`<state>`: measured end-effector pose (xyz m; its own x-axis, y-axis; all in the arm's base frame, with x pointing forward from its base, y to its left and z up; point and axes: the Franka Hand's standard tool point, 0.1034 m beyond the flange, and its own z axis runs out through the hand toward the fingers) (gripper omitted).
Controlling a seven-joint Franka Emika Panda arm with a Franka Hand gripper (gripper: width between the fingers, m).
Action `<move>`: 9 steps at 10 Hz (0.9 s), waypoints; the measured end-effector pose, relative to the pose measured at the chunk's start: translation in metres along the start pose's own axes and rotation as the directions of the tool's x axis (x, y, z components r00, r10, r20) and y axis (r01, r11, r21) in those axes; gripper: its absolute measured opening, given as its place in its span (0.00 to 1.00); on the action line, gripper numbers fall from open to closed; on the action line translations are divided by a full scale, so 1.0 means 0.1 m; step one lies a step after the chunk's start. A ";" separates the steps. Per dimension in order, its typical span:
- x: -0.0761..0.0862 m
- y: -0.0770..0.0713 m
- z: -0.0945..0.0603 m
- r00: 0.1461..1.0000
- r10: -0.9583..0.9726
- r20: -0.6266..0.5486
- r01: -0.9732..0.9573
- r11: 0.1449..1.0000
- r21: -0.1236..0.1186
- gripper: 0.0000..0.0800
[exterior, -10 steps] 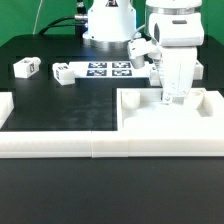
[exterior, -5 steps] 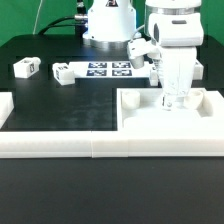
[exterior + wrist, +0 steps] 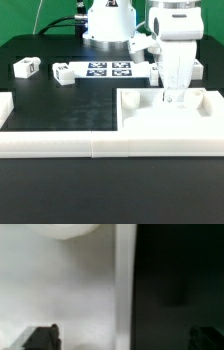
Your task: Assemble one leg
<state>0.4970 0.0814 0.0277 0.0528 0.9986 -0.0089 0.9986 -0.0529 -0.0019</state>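
Jaws apart, nothing between the fingers. They hang low over the panel (image 3: 150, 125) edge, one finger above panel, the other above black table (image 3: 60, 105). Marker board (image 3: 110, 70) lies beyond them. Leg (image 3: 63, 73) on table, well apart from jaws; second leg (image 3: 25, 68) farther still.

White arm (image 3: 172, 25) formed of smooth rounded segments, silver-grey ring seen at its upper joint, boxy white gripper (image 3: 173, 97) beneath, two dark fingertips (image 3: 42, 336) blurred in the wrist view, rounded white base (image 3: 108, 22) with grey collar.
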 end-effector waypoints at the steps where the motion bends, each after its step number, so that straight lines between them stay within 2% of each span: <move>1: 0.02 -0.04 -0.14 1.000 0.020 0.009 -0.020 1.000 -0.004 0.81; 2: 0.03 -0.09 -0.30 1.000 0.023 0.021 -0.023 1.000 -0.009 0.81; 4: 0.02 -0.13 -0.45 0.998 0.053 0.025 -0.052 0.998 -0.025 0.81; 6: 0.02 -0.15 -0.41 0.996 0.083 0.023 -0.082 0.996 -0.018 0.81; 9: 0.03 -0.16 -0.41 0.922 0.388 0.012 -0.387 0.922 -0.017 0.81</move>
<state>0.4813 0.0859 0.0685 0.4357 0.8998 -0.0208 0.9000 -0.4354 0.0187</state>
